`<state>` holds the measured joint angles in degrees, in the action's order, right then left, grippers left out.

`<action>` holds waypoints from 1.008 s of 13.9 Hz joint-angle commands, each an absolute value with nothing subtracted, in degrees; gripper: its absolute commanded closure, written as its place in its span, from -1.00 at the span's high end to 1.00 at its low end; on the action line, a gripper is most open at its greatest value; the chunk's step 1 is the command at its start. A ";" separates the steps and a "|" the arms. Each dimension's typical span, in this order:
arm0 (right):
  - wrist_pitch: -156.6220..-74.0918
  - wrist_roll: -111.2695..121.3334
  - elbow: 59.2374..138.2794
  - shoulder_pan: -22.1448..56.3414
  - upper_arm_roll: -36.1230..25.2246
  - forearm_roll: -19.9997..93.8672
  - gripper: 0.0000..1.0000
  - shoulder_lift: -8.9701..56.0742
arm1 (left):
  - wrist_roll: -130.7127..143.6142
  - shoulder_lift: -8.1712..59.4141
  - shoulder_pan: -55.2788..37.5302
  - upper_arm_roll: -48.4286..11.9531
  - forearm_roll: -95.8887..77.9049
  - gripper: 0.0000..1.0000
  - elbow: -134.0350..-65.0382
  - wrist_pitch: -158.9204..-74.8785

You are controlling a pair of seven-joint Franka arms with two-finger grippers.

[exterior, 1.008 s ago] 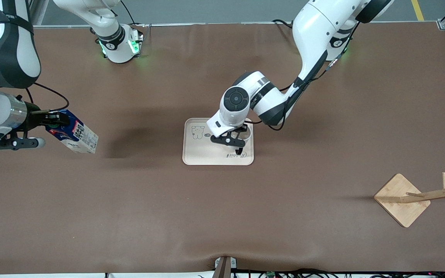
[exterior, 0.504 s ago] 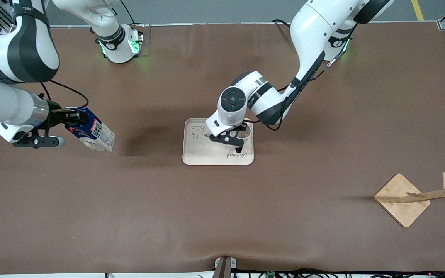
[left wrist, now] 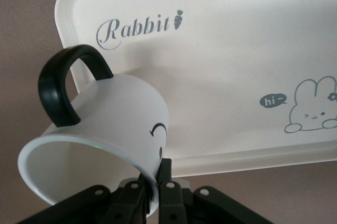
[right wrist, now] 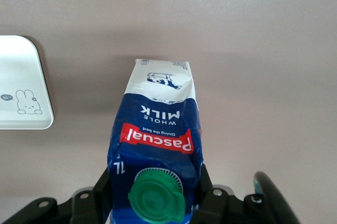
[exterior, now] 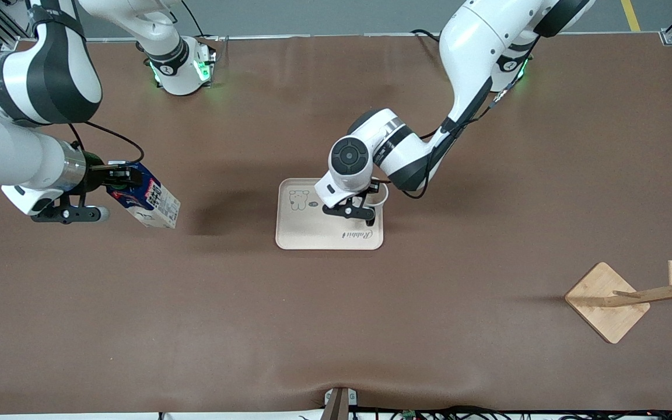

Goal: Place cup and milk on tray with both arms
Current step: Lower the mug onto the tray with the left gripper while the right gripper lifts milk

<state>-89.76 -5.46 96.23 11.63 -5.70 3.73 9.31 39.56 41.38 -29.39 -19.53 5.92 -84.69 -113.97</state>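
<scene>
L pincer clamps cup rim, R pincer grips milk

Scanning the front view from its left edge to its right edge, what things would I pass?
Right tool gripping the milk → tray → left tool holding the cup over the tray → wooden stand.

From my front view the left gripper covers most of the cup; its smiley is out of sight there.
</scene>
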 commanded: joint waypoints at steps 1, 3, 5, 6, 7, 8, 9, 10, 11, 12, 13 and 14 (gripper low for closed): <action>-88.42 -7.90 94.22 12.83 -6.06 4.57 -0.53 10.19 | 40.95 44.29 -30.58 -18.98 6.24 -1.00 -79.90 -112.41; -88.42 -8.61 94.13 13.27 -6.06 4.57 -0.53 10.28 | 42.10 45.17 -30.67 -18.98 6.33 -1.00 -79.54 -112.76; -88.42 -8.70 94.13 13.45 -6.06 4.57 -0.53 10.28 | 42.19 45.53 -30.67 -18.98 6.50 -0.65 -79.72 -112.76; -88.42 -8.70 94.13 13.45 -6.06 4.57 -0.53 10.28 | 42.10 45.61 -30.67 -18.98 6.59 -0.27 -79.72 -112.76; -88.42 -8.70 94.13 13.45 -6.06 4.57 -0.53 10.28 | 41.75 45.53 -30.67 -18.90 7.03 0.99 -79.72 -112.76; -88.42 -8.70 94.13 13.53 -6.06 4.57 -0.53 10.28 | 41.84 45.35 -31.02 -18.98 6.94 1.00 -79.46 -112.85; -88.42 -8.96 94.13 13.54 -6.06 4.57 -0.53 10.28 | 41.75 44.83 -31.37 -18.90 7.03 1.00 -79.11 -112.76; -88.42 -9.83 94.13 13.62 -5.98 4.57 -0.53 10.28 | 41.84 44.22 -31.38 -18.81 7.03 1.00 -79.10 -112.76; -88.42 -10.37 94.13 14.15 -5.98 4.57 -0.53 10.28 | 41.92 42.99 -31.29 -18.90 7.03 1.00 -79.01 -112.42; -88.42 -11.07 94.04 14.93 -5.98 4.57 -0.53 10.28 | 41.75 41.24 -31.20 -18.90 7.03 1.00 -79.01 -112.15; -88.42 -12.47 93.78 15.29 -5.98 4.66 -0.53 10.28 | 41.75 38.87 -30.68 -18.90 7.12 1.00 -79.10 -111.89; -87.98 -13.26 93.61 15.82 -5.98 5.18 -0.53 10.28 | 41.57 36.24 -30.15 -18.90 7.12 1.00 -79.10 -110.67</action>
<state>-89.50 -10.66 95.69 14.38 -5.65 3.99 9.49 40.88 42.23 -30.41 -19.51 6.02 -78.38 -113.69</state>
